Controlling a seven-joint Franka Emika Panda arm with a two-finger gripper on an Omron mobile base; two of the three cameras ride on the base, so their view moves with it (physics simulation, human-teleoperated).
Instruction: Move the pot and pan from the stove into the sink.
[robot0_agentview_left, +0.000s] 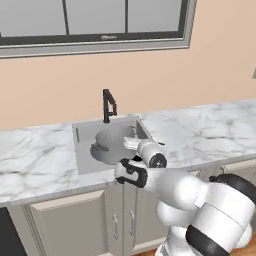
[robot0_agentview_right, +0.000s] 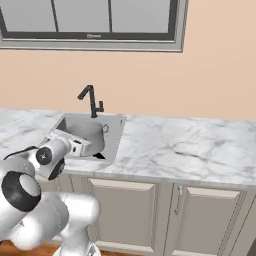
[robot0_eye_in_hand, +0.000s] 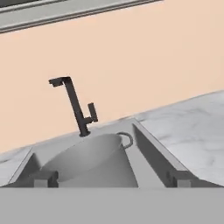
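My claw (robot0_eye_in_hand: 111, 178) hovers at the near edge of the grey rectangular recessed sink (robot0_eye_in_hand: 151, 151), fingertips (robot0_eye_in_hand: 43, 178) set wide apart and holding nothing. The gap between them frames the tall cylindrical grey metal pot (robot0_eye_in_hand: 94, 162), which sits inside the basin, leaning slightly. In the left base view the pot (robot0_agentview_left: 111, 142) sits low in the sink (robot0_agentview_left: 82, 132), beneath the slim black angular faucet (robot0_agentview_left: 107, 106). White marble counter (robot0_agentview_left: 210, 130) runs to either side, with pale cabinet doors (robot0_agentview_right: 125, 210) below.

One small loop handle (robot0_eye_in_hand: 127, 139) shows on the pot's far right rim. I judge the pot to be rigid, smooth-walled and fairly heavy for its size, so a pinch on its bare side would likely slip. The thin rim or a loop handle looks the better hold, should it need shifting.

With the pot in the basin, that half of the job looks done; I judge the small frying pan already lies there too, partly under the pot.
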